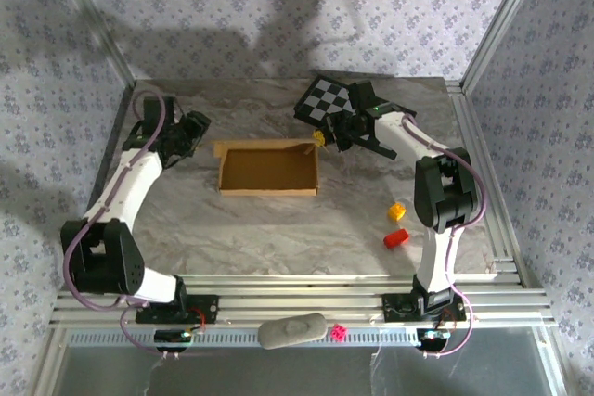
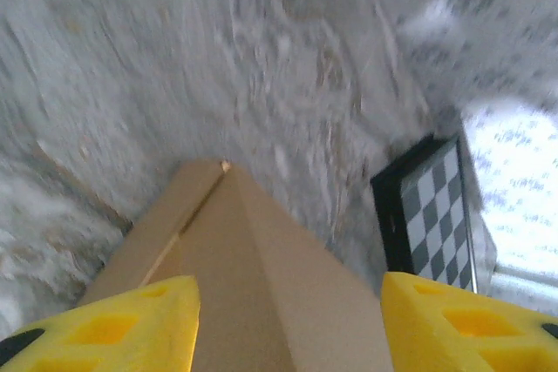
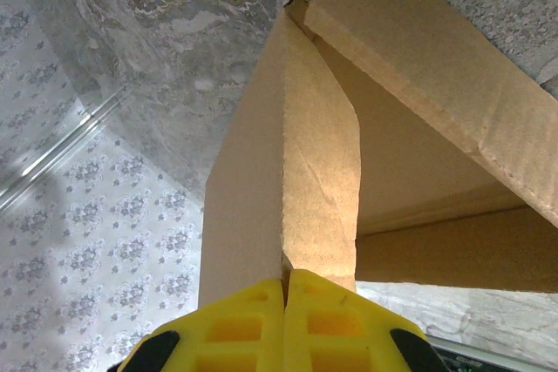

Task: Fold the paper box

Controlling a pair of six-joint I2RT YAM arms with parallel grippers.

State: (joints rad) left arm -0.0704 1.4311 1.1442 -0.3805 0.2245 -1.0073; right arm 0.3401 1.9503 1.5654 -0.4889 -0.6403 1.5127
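Found a black-and-white checkered board lying askew at the far right of the marbled surface. Noted a yellow block and a red block near each other at the right side. Logged a grey oblong pad and a small pink piece just beside it, on the near frame

- Left arm: long white tube parts, chunky black joints.
- Right arm: same white tubes, same black joints.
- Thin purple cable runs along left arm in big loops. Right arm has one too.
- Bases: small, black, boxy.
- Left gripper: black body.
- Right gripper: black body, yellow tip.
- Fingers up close: bright yellow, blocky, like toy bricks.
- Square dents pressed into yellow.
- Black oval spots near finger edges.
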